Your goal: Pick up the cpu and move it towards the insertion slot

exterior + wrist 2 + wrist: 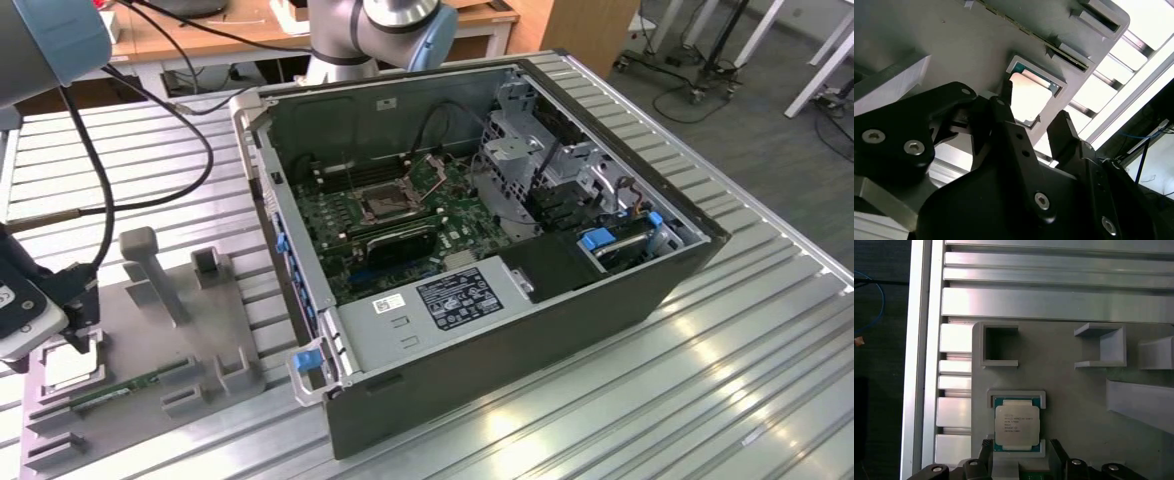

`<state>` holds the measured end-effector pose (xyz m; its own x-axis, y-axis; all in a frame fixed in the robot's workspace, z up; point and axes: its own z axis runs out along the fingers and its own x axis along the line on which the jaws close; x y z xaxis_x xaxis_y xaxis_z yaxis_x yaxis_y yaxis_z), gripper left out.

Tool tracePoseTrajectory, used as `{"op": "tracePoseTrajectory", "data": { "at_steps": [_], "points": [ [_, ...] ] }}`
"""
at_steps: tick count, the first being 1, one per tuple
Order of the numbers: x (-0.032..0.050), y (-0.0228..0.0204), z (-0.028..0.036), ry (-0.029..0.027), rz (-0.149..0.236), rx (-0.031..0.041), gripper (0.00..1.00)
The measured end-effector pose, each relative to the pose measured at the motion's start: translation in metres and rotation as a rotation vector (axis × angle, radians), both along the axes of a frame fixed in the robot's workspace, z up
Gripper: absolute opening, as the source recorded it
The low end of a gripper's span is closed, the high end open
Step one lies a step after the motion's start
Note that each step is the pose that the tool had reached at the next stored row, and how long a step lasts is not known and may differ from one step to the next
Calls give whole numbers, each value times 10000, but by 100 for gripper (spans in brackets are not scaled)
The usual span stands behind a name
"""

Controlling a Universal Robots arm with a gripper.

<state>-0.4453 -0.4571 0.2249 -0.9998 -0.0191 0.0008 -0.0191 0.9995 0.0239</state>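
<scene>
The slatted metal table (747, 330) carries everything. On it the grey fixture tray (147, 345) serves as the parts stand, so each piece has one known place to be fetched from. The open computer case (534, 360) lies on its side just beside the tray, on the exterior view's right of it. Its board faces upward, probably so that the arm can reach in from above. The gripper (1034, 102) hangs directly over the chip's pocket, near the tray's edge farthest from the case. Its jaws are partly open and hold nothing. In the second wrist view one of the fingers (1064, 130) stands on each side of the chip, apart from its edges, which looks like alignment for a grasp not yet made. The insertion slot (380, 200), a framed square with a dark centre, sits on the board inside the case, well apart from the tray. The cpu (1016, 422) lies flat, metal top up, in a shallow framed pocket of the tray. The pocket's lips run along two opposite edges and leave the middle of the other two sides free, seemingly as room for the fingers to close there. The green memory stick (127, 388) rests in a narrow groove of the tray, just beside the chip's pocket.
</scene>
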Motion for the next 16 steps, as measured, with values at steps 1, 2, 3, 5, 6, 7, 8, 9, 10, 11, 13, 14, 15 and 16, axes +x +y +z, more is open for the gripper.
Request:
{"op": "tracePoseTrajectory", "data": {
  "at_steps": [1,2,3,5,6,7,8,9,10,11,13,14,15,16],
  "points": [
    [0,0,0,0,0,0,53],
    [0,0,0,0,0,-1,59],
    [0,0,0,0,0,-1,59],
    [0,0,0,0,0,-2,59],
    [0,0,0,0,0,-2,59],
    [0,0,0,0,0,-3,59],
    [0,0,0,0,0,-3,59],
    [0,0,0,0,0,-3,59],
    [0,0,0,0,0,-4,60],
    [0,0,0,0,0,-4,60],
    [0,0,0,0,0,-4,66],
    [0,0,0,0,0,-5,66],
    [0,0,0,0,0,-5,66],
    [0,0,0,0,0,-6,66]
  ]
}}
